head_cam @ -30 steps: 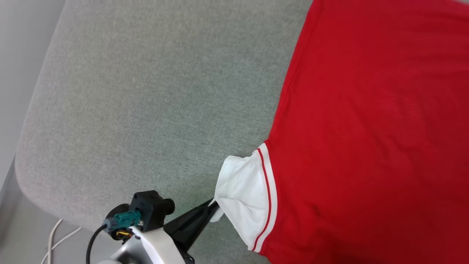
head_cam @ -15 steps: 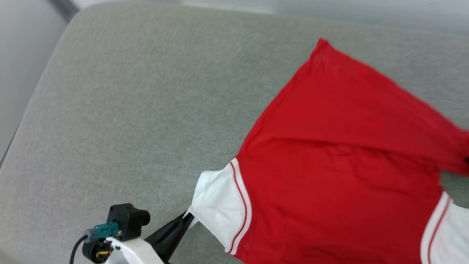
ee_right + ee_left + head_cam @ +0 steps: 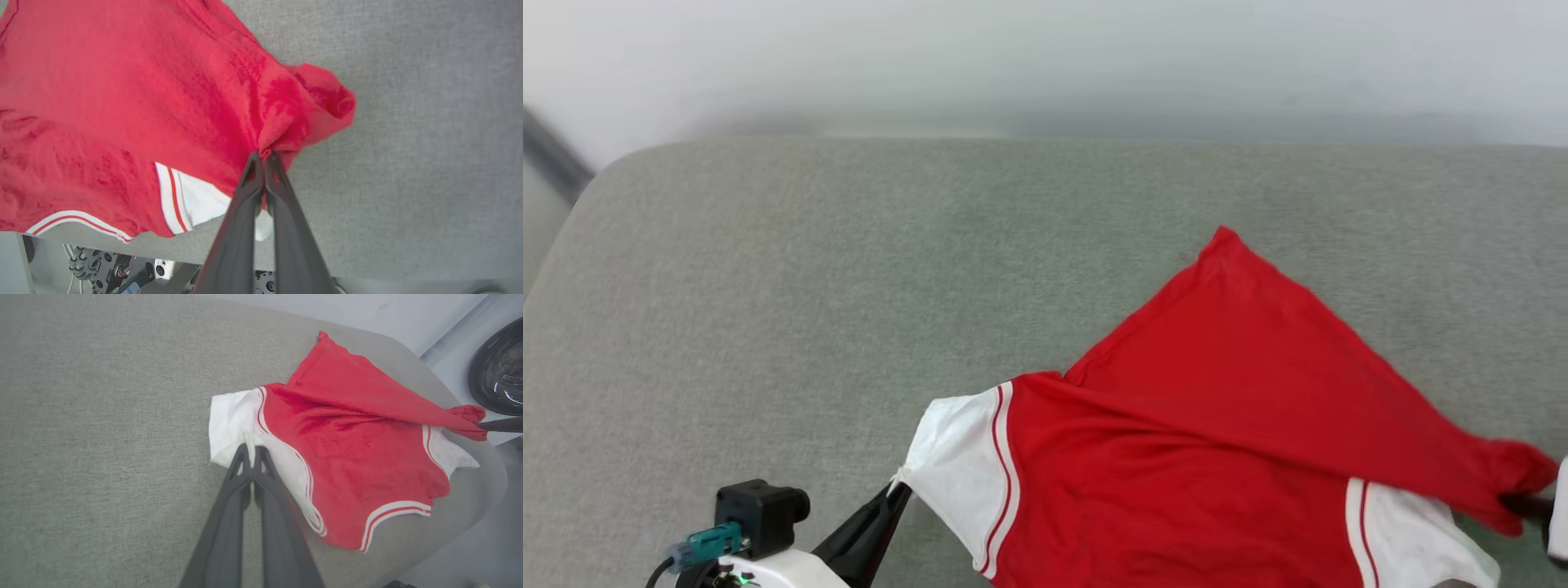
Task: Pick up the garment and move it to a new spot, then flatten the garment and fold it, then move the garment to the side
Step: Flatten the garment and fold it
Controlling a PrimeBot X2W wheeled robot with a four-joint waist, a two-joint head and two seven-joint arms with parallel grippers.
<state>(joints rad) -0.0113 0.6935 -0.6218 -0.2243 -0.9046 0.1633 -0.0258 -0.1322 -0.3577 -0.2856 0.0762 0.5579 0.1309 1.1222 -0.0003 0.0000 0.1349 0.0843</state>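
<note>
The garment [image 3: 1217, 408], red with white sleeves and red-striped trim, lies plain side up on the grey-green cushioned surface [image 3: 809, 286], its far right corner pulled over toward the near right. My left gripper [image 3: 897, 492] is shut on the edge of the white left sleeve [image 3: 229, 424], as the left wrist view [image 3: 250, 448] confirms. My right gripper [image 3: 263, 155] is shut on a bunched red corner of the garment [image 3: 163, 81], seen at the right edge of the head view [image 3: 1531, 506]. The lettering and number are hidden.
The cushioned surface has rounded corners; its far edge meets a pale wall [image 3: 1045, 65]. A dark round object [image 3: 498, 371] sits beyond the surface's end. The robot's base and cables [image 3: 114, 265] lie below the near edge. Open cushion stretches left of the garment.
The head camera has tilted up, so the wall shows. The right gripper has drawn the garment's far right corner over its body toward the near side; the left gripper keeps its hold on the sleeve.
</note>
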